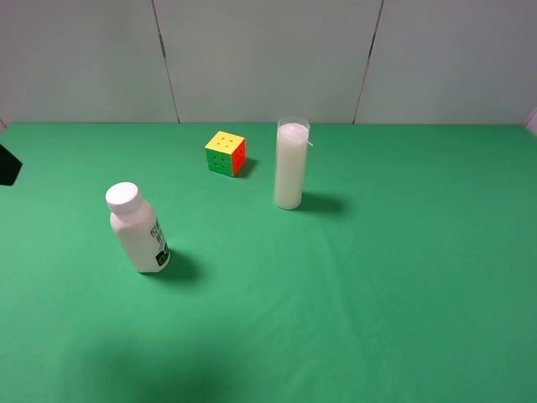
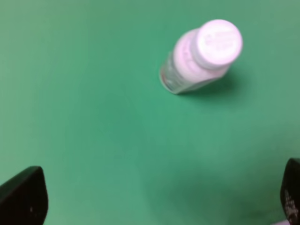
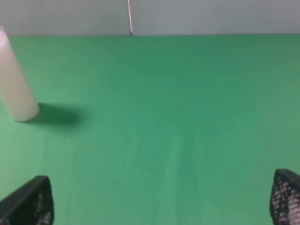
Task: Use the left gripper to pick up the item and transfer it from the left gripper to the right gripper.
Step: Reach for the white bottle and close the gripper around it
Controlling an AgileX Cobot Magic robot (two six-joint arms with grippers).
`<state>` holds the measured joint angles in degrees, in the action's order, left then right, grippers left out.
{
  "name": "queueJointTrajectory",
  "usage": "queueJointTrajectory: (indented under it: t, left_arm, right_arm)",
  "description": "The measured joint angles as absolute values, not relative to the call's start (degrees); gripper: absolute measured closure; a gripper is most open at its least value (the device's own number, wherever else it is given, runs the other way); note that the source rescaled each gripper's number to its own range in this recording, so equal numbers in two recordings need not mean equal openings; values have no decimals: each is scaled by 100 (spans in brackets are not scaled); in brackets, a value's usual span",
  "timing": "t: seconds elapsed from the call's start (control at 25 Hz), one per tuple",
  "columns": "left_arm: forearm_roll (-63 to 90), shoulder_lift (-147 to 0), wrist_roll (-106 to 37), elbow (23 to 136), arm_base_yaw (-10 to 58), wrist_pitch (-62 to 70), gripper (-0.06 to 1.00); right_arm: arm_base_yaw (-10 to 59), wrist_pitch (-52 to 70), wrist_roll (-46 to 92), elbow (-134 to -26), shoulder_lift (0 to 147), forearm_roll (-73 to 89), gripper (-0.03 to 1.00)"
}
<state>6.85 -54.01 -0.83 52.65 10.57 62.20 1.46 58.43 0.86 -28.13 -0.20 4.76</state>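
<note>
Left claw (image 2: pixel 157 199) wide open, empty, apparently short of the standing white bottle (image 2: pixel 201 56): centre jaws on its body below the cap (image 2: pixel 219 41), then close squarely.

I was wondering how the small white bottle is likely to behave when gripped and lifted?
The bottle stands upright, tall over a narrow base, so a sideways nudge would probably tip it. Being round, it would likely roll once down. Its smooth plastic sides look stiff but perhaps slippery.
</note>
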Motion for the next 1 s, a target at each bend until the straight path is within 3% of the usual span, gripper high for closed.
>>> queueJointTrajectory:
  t: [0.64, 1.0]
  left_arm:
    - [410, -7139, 1383, 5361, 2239, 5860, -6]
    - [287, -8046, 1854, 5361, 2538, 5249, -6]
  right_arm:
    - [146, 5843, 86, -2813, -20, 476, -3]
    - [146, 5843, 86, -2813, -20, 476, -3]
